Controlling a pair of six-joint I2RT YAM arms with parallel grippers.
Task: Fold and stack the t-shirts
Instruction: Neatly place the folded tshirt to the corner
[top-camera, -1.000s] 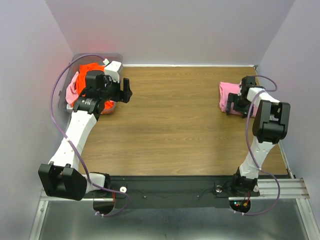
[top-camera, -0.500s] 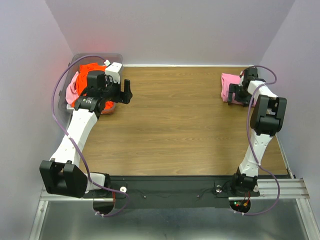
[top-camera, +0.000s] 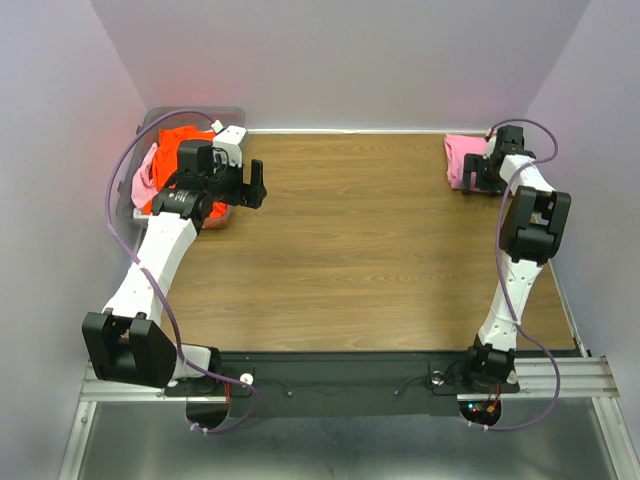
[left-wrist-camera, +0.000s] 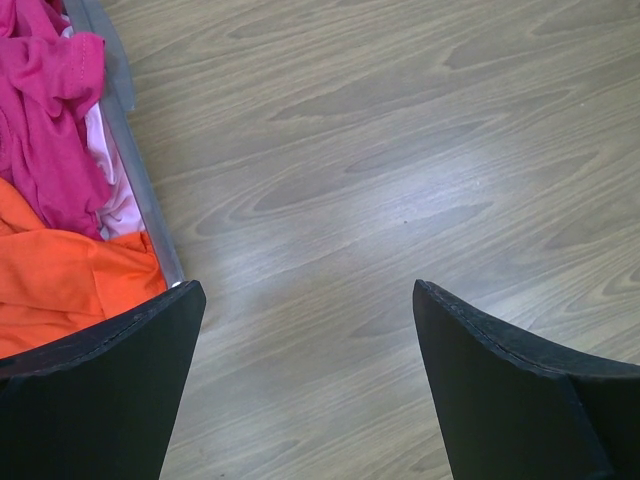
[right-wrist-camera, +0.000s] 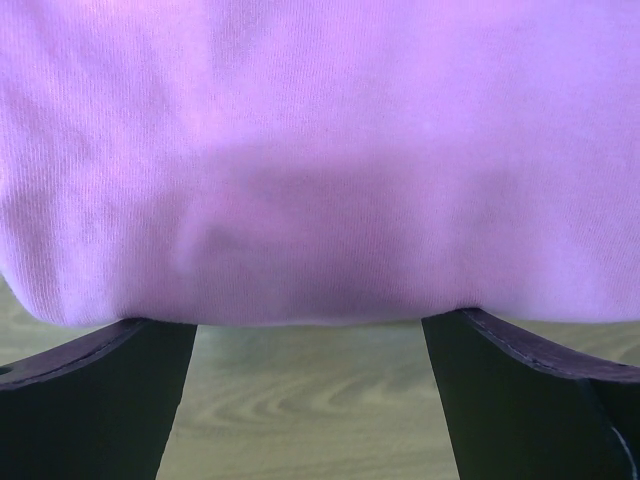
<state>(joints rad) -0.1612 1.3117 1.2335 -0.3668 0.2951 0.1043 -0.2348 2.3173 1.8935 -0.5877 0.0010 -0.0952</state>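
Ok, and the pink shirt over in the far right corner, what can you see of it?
The light pink t-shirt is a soft fine knit, cotton by its look, folded into a compact bundle. It lies flat on the wooden table at the far right corner, close to the walls. The right tool stands open at its near edge, one finger on each side; whether they touch it is unclear. No sleeve or collar shows.

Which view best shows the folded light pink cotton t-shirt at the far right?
Top external: the pink t-shirt shows outline and place, right edge behind the right arm. Right wrist shows only close-up fabric; left wrist misses it.
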